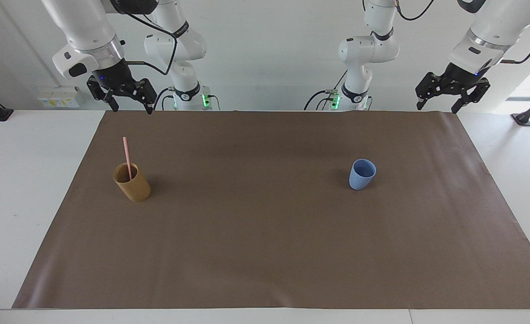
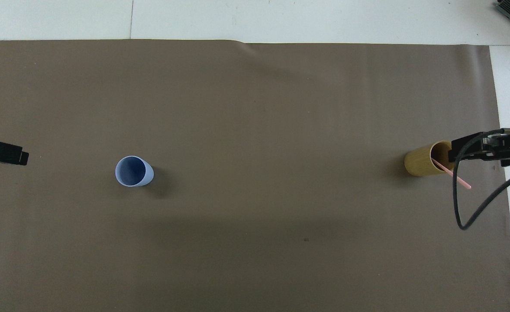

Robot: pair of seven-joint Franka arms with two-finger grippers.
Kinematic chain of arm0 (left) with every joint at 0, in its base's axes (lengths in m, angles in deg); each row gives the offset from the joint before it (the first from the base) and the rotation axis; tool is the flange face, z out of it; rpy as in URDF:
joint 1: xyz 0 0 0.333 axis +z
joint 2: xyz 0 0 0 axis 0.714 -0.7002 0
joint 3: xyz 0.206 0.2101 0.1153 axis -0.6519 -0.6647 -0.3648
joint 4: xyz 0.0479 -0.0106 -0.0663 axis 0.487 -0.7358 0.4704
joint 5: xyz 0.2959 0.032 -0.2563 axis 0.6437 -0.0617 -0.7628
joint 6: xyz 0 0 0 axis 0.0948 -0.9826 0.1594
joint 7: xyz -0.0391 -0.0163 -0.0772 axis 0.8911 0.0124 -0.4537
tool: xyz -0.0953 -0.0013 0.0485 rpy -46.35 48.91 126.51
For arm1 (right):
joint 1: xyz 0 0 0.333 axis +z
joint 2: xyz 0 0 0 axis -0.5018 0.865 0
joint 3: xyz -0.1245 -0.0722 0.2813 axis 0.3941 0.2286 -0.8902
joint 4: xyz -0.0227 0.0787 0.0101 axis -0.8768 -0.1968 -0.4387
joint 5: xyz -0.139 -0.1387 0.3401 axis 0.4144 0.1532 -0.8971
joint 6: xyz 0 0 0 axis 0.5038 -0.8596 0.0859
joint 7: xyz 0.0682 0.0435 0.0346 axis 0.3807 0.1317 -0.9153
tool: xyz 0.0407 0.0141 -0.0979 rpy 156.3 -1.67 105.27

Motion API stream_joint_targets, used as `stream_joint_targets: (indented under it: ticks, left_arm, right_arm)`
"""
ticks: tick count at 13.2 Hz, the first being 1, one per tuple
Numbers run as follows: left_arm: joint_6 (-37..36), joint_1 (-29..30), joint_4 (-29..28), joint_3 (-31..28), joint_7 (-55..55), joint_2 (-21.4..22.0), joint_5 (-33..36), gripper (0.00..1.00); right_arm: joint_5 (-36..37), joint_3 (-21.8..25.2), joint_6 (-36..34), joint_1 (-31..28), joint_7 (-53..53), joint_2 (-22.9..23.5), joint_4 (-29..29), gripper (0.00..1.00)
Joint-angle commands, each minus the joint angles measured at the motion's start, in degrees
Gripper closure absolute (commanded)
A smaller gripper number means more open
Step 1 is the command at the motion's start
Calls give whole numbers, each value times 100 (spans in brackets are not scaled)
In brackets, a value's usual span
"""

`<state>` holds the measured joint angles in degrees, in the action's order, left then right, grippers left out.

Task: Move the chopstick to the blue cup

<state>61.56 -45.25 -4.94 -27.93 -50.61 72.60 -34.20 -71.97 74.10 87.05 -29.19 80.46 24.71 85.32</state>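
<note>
Pincers, two, both released and carrying nothing. Right pincer point(image 1: 130, 99): raised over the brown mat point(image 1: 265, 252), about midway between its front and back edges, at the right arm's end of the counter point(image 1: 26, 189), fingers spread and pointing down; it hangs above and near the tan cup, which suggests this arm is placed to make the pick. Left pincer point(image 1: 453, 96): raised over the middle of the mat's side at the left arm's end, likewise spread, waiting; its station near the blue cup suits it to receive or deliver there.

Tan cup point(image 1: 132, 182): upright cylinder on the mat, toward the right arm's end. Contents: the chopstick point(image 1: 127, 157), one pale-pink stick, standing nearly upright with its lower part inside and its upper length well above the rim, leaning on the wall. That exposed length is the likely place to grasp.

Blue cup point(image 1: 362, 174): small, handleless, upright on the mat toward the left arm's end, well apart from the tan cup and about as far from the robots. Contents: none visible; the overhead view looks into a bare interior.

Status, as judged: transfer not yet begun; chopstick untouched in the tan cup. A thin stick may slip or tilt in a loose grip.
</note>
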Motion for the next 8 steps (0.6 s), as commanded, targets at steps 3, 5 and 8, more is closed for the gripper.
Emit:
stream_joint_targets:
  ticks: [3,5,8]
  left_arm:
    - [-87,66,15,31,49,49,-32,0]
    - [-87,66,15,31,49,49,-32,0]
    - [-87,66,15,31,49,49,-32,0]
  right_arm:
    - [-119,42,134,-14,-183,-121,142,0]
    - [-110,42,125,-14,-166,-121,133,0]
    - [-110,50,134,-22,-130,-112,124,0]
